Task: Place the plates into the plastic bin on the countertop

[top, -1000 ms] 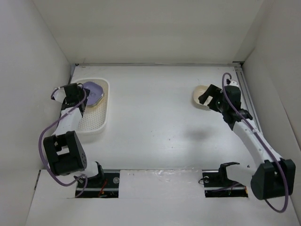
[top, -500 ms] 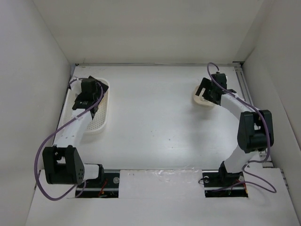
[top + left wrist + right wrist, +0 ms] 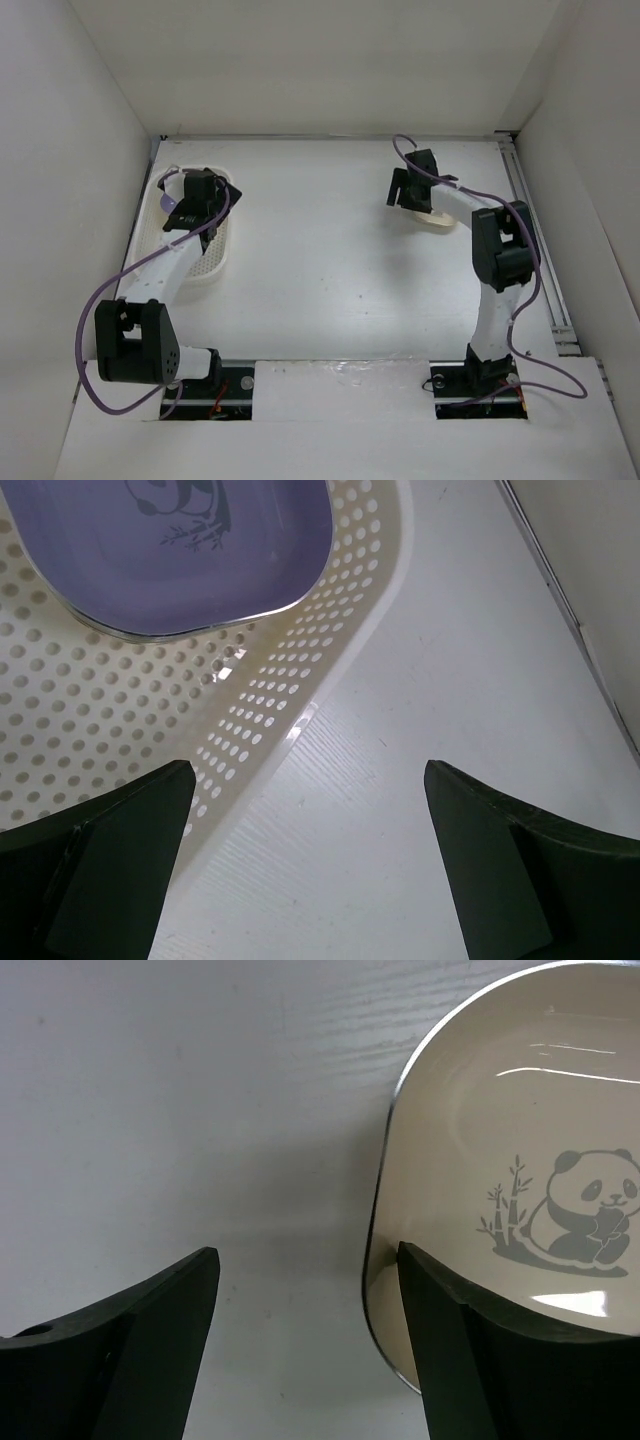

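1. While the left jaws stand spread wide with nothing between the pads and the right jaws are closing with the cream plate's rim between them, I'd call the task partway done: one plate binned, at least one left out.
2. Left gripper (image 3: 308, 780): empty, straddling the wall of the cream-white perforated plastic bin (image 3: 372, 600). One finger is over the bin floor, the other over the plain white countertop (image 3: 470, 670).
3. The lavender rounded-square plate with a panda print (image 3: 190, 550) lies flat in the bin, just beyond the fingers and apart from them. Can't tell whether others sit under it.
4. Right gripper (image 3: 308, 1260): closing. The near rim of the cream rounded-square panda plate (image 3: 500, 1150) sits just beside one finger, the other is over bare counter. Contact: can't tell.
5. That cream plate rests on the countertop, well apart from the bin.
6. No other plates in view.
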Robot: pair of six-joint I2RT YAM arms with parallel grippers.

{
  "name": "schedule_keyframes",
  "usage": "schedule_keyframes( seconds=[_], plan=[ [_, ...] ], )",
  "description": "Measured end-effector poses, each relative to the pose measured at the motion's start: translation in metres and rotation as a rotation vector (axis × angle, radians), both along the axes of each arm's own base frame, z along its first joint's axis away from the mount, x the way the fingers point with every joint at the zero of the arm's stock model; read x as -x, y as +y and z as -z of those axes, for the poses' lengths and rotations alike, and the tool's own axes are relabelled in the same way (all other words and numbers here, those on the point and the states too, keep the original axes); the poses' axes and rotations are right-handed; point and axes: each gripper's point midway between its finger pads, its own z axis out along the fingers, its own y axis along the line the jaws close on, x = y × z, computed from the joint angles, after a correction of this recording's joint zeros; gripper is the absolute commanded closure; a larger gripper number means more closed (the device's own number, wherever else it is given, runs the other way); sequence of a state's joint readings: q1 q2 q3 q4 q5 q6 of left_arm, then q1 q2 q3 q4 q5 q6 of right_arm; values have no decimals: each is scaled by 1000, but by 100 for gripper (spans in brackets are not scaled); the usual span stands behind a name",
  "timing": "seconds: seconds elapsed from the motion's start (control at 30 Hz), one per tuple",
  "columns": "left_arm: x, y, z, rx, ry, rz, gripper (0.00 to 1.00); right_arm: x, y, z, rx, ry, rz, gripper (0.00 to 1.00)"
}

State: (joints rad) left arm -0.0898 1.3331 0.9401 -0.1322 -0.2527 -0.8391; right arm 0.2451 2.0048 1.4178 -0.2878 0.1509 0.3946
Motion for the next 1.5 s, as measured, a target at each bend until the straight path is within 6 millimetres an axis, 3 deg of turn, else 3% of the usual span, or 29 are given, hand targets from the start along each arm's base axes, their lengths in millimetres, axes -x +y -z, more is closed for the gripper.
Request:
schedule_keyframes(
  seconds=[0.07,0.1,0.17,0.2,0.3,0.33,0.4,0.5,0.6,0.7,0.83,1.0,1.1,1.27,1.37,1.5],
  plan=[
    [0,-1,0,4,0,7,0,4,2,8,14,24,-3,27],
    [0,-2,0,6,0,11,0,7,2,9,19,33,-5,39],
    [0,-3,0,8,0,16,0,7,4,9,24,34,-11,51],
    [0,-4,0,10,1,20,0,7,7,8,21,32,-17,66],
    [0,-5,0,16,0,27,0,8,16,7,19,29,-38,70],
    [0,-6,0,17,0,29,0,10,21,7,17,29,-51,85],
    [0,-6,0,19,0,30,0,12,34,5,21,21,-87,100],
    [0,-6,0,19,-1,30,0,16,56,-15,23,-27,-158,100],
    [0,-8,0,16,3,46,0,29,90,-41,-6,-105,-288,100],
    [-1,-15,3,4,19,75,0,67,123,-52,-10,-129,-460,100],
    [-13,-41,5,-9,52,164,0,115,167,-58,-22,-132,-728,100],
    [-31,-70,8,-7,96,288,0,164,211,-53,58,-144,-1027,100],
    [-37,-83,12,8,127,358,0,208,242,-49,109,-151,-1224,100],
    [-28,-107,24,16,186,464,0,267,278,-46,174,-188,-1452,100],
    [-20,-130,28,17,209,541,3,276,284,-45,216,-207,-1498,100],
    [-5,-152,35,39,230,625,12,265,280,-46,278,-222,-1490,100]
  ],
)
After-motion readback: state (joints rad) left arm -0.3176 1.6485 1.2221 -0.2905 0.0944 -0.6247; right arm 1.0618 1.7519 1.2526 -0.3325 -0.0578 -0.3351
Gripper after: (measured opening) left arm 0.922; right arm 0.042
